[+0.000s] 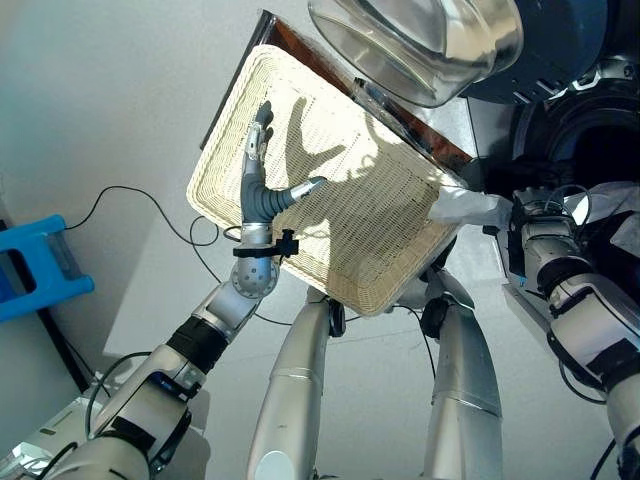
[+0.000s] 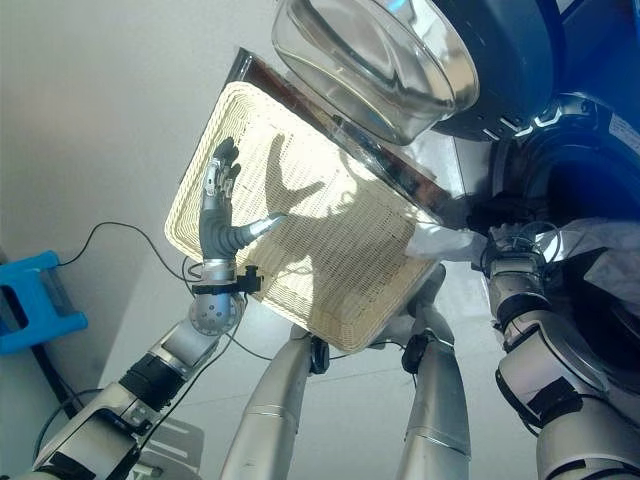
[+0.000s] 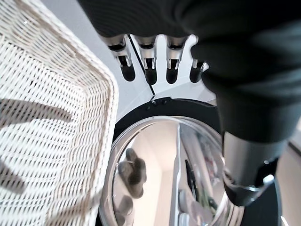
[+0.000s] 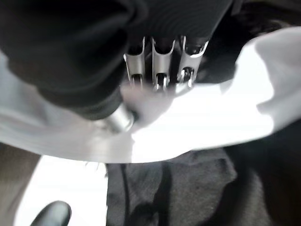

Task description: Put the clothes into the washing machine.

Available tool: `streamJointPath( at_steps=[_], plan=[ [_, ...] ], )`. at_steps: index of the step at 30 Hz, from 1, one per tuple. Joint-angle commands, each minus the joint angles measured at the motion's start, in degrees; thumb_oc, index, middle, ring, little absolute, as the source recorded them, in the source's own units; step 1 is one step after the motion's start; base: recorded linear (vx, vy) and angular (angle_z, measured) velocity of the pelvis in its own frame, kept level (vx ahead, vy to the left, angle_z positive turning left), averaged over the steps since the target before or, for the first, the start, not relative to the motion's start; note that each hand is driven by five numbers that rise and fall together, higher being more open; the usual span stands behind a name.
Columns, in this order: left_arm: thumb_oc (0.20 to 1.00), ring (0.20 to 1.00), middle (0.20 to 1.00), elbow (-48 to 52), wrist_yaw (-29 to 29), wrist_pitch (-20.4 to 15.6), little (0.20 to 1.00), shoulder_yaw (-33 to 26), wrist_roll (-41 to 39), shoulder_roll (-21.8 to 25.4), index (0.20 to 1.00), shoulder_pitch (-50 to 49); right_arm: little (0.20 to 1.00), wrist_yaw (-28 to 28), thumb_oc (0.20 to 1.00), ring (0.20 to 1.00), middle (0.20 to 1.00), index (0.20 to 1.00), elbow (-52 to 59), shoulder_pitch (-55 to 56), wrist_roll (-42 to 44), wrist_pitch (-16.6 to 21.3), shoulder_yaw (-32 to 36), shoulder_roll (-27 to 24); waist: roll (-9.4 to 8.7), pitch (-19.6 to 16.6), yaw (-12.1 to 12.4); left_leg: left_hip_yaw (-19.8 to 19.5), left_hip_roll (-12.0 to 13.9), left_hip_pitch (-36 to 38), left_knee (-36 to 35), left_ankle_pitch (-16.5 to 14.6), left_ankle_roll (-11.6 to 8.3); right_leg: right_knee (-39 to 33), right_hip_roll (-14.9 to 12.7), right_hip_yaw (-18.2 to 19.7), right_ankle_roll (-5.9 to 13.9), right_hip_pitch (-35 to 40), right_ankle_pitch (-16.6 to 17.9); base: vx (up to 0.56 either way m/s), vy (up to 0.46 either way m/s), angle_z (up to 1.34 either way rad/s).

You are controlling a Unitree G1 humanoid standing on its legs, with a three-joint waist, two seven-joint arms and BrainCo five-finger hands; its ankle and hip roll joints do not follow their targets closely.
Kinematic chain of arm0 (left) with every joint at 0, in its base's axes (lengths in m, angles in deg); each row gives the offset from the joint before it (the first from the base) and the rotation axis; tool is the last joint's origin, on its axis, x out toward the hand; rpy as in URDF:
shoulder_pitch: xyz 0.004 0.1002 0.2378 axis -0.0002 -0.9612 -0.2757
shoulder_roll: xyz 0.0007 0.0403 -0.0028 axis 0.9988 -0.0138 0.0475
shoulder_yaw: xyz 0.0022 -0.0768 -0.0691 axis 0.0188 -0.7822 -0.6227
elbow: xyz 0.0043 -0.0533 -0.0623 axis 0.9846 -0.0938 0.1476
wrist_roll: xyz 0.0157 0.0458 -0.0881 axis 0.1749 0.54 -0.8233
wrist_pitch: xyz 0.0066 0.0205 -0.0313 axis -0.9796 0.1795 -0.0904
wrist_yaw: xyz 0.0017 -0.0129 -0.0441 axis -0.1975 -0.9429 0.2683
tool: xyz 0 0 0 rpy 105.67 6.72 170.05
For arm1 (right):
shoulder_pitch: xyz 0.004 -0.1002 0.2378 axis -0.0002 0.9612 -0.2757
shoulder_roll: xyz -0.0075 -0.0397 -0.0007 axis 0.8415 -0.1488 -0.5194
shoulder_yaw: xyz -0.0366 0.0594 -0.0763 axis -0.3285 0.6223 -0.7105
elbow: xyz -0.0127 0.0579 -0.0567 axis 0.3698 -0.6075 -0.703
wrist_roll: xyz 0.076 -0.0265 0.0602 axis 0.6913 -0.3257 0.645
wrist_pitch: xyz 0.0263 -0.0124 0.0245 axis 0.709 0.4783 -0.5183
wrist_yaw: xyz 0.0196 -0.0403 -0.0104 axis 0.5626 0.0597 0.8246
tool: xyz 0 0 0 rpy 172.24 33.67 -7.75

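Observation:
A white cloth [image 1: 468, 208] hangs between the corner of the wicker basket [image 1: 350, 235] and the washing machine's dark drum opening [image 1: 590, 130]. My right hand [image 1: 507, 222] is at the cloth's end by the opening. In the right wrist view its fingers [image 4: 160, 77] and thumb are curled into the white cloth [image 4: 211, 117], with dark clothes [image 4: 178, 188] lying below. My left hand [image 1: 262, 195] is raised over the basket's left side, fingers straight and spread, holding nothing. Its fingertips [image 3: 149, 70] point past the basket rim [image 3: 101, 122].
The machine's round glass door [image 1: 420, 40] stands open above the basket's far edge, and also shows close up in the left wrist view as the door [image 3: 164, 174]. A blue stool [image 1: 35, 265] sits on the floor at the far left. More pale cloth [image 2: 600, 255] lies at the drum's mouth.

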Motion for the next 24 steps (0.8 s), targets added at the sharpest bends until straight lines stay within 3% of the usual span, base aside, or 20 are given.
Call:
streamJointPath(
  at_steps=[1, 3, 4, 5, 10, 14, 16, 19, 20, 21, 22, 24],
  plan=[
    [1.0, 1.0, 1.0, 4.8, -1.35, -3.1, 1.0, -1.93, 1.04, -1.91, 1.0, -1.8, 0.2, 13.59, 0.2, 0.2, 0.2, 0.2, -1.24, 0.91, 15.19, 0.18, 2.61, -6.56, 4.83, -1.43, -2.3, 3.1, 0.44, 1.09, 5.69, -7.85, -4.92, 0.11, 1.0, -3.4, 6.32, 0.85, 1.66, 0.02, 0.032, 0.0],
    [1.0, 1.0, 1.0, 4.69, -1.38, -3.28, 1.0, -2.02, 1.04, -1.98, 1.0, -2.0, 0.2, 15.35, 0.2, 0.2, 0.2, 0.2, -0.64, 1.3, 17.3, 0.41, 4.37, -6.6, 4.67, -1.43, -2.48, 3.27, 0.57, 1.61, 5.71, -8.03, -4.92, 0.14, 1.04, -3.42, 6.33, 1.32, 1.49, 0.01, 0.016, -0.01],
    [1.0, 1.0, 1.0, 4.43, -1.65, -3.7, 1.0, -2.11, 1.07, -2.11, 1.0, -2.42, 0.2, 20.26, 0.2, 0.2, 0.2, 0.2, 0.3, 2.9, 22.48, 2.09, 7.96, -6.42, 4.37, -1.43, -2.96, 3.59, 0.83, 2.49, 5.84, -8.31, -4.88, 0.29, 1.2, -3.42, 6.28, 2.15, 1.21, 0.02, 0.048, -0.02],
    [1.0, 1.0, 1.0, 4.37, -1.85, -3.68, 1.0, -2.03, 1.05, -2.12, 1.0, -2.54, 0.2, 21.65, 0.2, 0.2, 0.2, 0.2, 0.93, 3.77, 24.09, 2.73, 9.71, -6.48, 4.22, -1.43, -3.24, 3.72, 0.88, 3.09, 5.92, -8.54, -4.8, 0.44, 1.34, -3.39, 6.24, 2.62, 1.01, 0.02, 0.067, -0.05],
    [1.0, 1.0, 1.0, 3.95, -2.36, -4.38, 1.0, -2.4, -0.04, -1.39, 1.0, -3.42, 0.2, 31.08, 0.2, 0.2, 0.2, 0.2, 5.31, 9.11, 40.07, 10.51, 19.58, -6.3, 3.41, -1.43, -4.87, 4.63, 1.34, 5.88, 6.45, -9.92, -4.41, 1.09, 1.98, -2.91, 5.96, 4.9, -0.17, 0.03, 0.061, -0.1],
    [1.0, 1.0, 1.0, 4.01, -2.51, -3.84, 1.0, -2.98, -1.38, -0.5, 1.0, -3.52, 0.2, 34.89, 0.2, 0.2, 0.2, 0.2, 8.56, 13.02, 51.53, 17.87, 27.53, -5.63, 2.84, -1.43, -6.17, 5.09, 1.42, 7.83, 6.66, -10.87, -4.18, 1.03, 2.68, -2.21, 5.78, 6.66, -0.9, 0.04, 0.057, -0.14],
    [1.0, 1.0, 1.0, 3.78, -2.28, -3.61, 1.0, -3.15, -1.83, -0.3, 1.0, -3.31, 0.2, 34.03, 0.2, 0.2, 0.2, 0.2, 8.76, 13.35, 54.95, 19.27, 29.82, -5.56, 2.72, -1.43, -6.39, 5.16, 1.38, 8.43, 6.7, -11.13, -4.11, 1.09, 2.84, -2.13, 5.77, 7.19, -1.12, 0.04, 0.045, -0.08],
    [1.0, 1.0, 1.0, 3.3, -1.38, -2.61, 1.0, -3.48, -3.63, 0.45, 1.0, -2.48, 0.2, 28.26, 0.2, 0.2, 0.2, 0.2, 9.07, 13.63, 71.87, 24.46, 34.61, -5.15, 2.41, -1.43, -6.62, 5.27, 1.28, 9.31, 6.85, -11.47, -3.95, 1.16, 3.15, -2.03, 5.61, 8.29, -1.54, 0.05, 0.041, -0.14],
    [1.0, 1.0, 1.0, 3.27, -1.07, -1.97, 1.0, -3.59, -4.33, 0.7, 1.0, -2.04, 0.2, 23.95, 0.2, 0.2, 0.2, 0.2, 9.28, 13.54, 79.44, 26.71, 36.73, -4.55, 2.26, -1.43, -6.6, 5.19, 1.26, 9.39, 7.09, -11.61, -3.93, 1.2, 3.07, -2.1, 5.55, 8.55, -1.6, 0.04, 0.016, -0.11],
    [1.0, 1.0, 1.0, 3.27, -1.01, -1.88, 1.0, -3.6, -4.43, 0.72, 1.0, -1.98, 0.2, 23.25, 0.2, 0.2, 0.2, 0.2, 9.24, 13.51, 80.54, 27.02, 36.9, -4.52, 2.24, -1.43, -6.58, 5.19, 1.26, 9.39, 7.13, -11.64, -3.93, 1.2, 3.06, -2.1, 5.54, 8.58, -1.6, 0.04, 0.01, -0.08],
    [1.0, 1.0, 1.0, 3.25, -0.66, -1.02, 1.0, -3.67, -5.18, 0.96, 1.0, -1.34, 0.2, 17.31, 0.2, 0.2, 0.2, 0.2, 9.83, 13.02, 89.02, 27.97, 38.46, -3.85, 2.05, -1.43, -6.52, 4.96, 1.13, 9.38, 7.49, -11.87, -3.86, 1.47, 2.99, -2.15, 5.41, 8.75, -1.78, 0.03, 0.004, -0.03],
    [1.0, 1.0, 1.0, 3.36, -0.2, -0.08, 1.0, -3.73, -5.56, 0.98, 1.0, -0.88, 0.2, 12.1, 0.2, 0.2, 0.2, 0.2, 10.71, 12.31, 97.57, 28.6, 39.39, -3.02, 1.91, -1.43, -6.36, 4.76, 0.92, 9.37, 7.77, -12.05, -3.77, 1.81, 3.03, -2.16, 5.26, 8.79, -1.96, 0.04, -0.011, -0.02]
  ],
)
